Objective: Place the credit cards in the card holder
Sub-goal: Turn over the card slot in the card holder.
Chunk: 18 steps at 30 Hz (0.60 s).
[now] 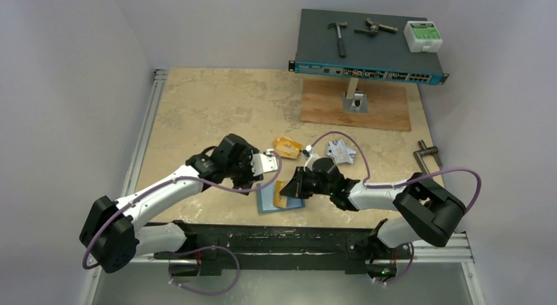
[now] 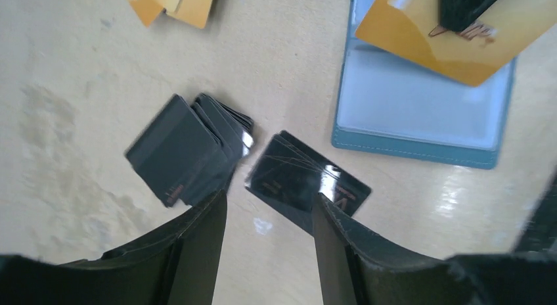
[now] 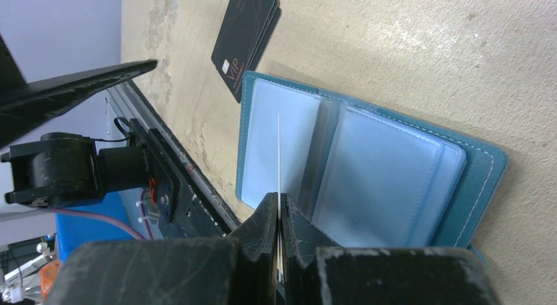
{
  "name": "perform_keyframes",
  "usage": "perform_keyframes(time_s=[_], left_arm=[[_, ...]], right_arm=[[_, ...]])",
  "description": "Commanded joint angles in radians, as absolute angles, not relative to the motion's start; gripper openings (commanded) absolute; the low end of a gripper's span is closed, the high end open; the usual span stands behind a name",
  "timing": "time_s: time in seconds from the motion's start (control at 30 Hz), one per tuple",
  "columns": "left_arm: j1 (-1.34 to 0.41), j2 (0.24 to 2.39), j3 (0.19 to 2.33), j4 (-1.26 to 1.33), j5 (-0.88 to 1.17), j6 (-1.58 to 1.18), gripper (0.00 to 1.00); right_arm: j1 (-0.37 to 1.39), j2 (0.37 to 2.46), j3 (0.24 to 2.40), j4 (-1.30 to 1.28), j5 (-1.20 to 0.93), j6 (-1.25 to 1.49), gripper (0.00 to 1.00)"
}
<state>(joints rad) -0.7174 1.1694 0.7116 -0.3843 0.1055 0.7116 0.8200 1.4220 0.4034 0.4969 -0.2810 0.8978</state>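
Observation:
The teal card holder lies open near the table's front edge, its pale pockets facing up. My right gripper is shut on an orange-gold credit card, seen edge-on over the holder's left pocket. Two small stacks of black cards lie just left of the holder. My left gripper hovers open above them, bare table between its fingers. More orange cards and silver-white cards lie farther back.
A network switch on a stand at the back carries a hammer, a metal part and a white box. A wooden board lies under it. A metal clamp sits at the right edge.

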Motion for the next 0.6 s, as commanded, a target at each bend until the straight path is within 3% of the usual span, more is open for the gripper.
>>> perform_keyframes(time_s=[0.0,0.23,0.4,0.5,0.57], left_arm=[[-0.669,1.258,0.873,-0.749,0.242,0.282,0.51],[-0.597,1.6,1.234,-0.99,0.436,0.064,0.51],[-0.553,1.606,1.207,-0.917,0.503,-0.085,0.52],[-0.552,1.596,1.146,-0.905,0.527,-0.175,0.61],[-0.552,1.553,1.086,-0.864,0.515,-0.207,0.76]], right_arm=[[0.825,1.389,0.399,0.528,-0.297,0.892,0.0],[0.825,1.376,0.395,0.513,-0.293,0.893,0.0],[0.819,1.352,0.376,0.492,-0.28,0.892,0.0],[0.815,1.342,0.363,0.485,-0.278,0.89,0.0],[0.812,1.344,0.359,0.482,-0.278,0.887,0.0]])
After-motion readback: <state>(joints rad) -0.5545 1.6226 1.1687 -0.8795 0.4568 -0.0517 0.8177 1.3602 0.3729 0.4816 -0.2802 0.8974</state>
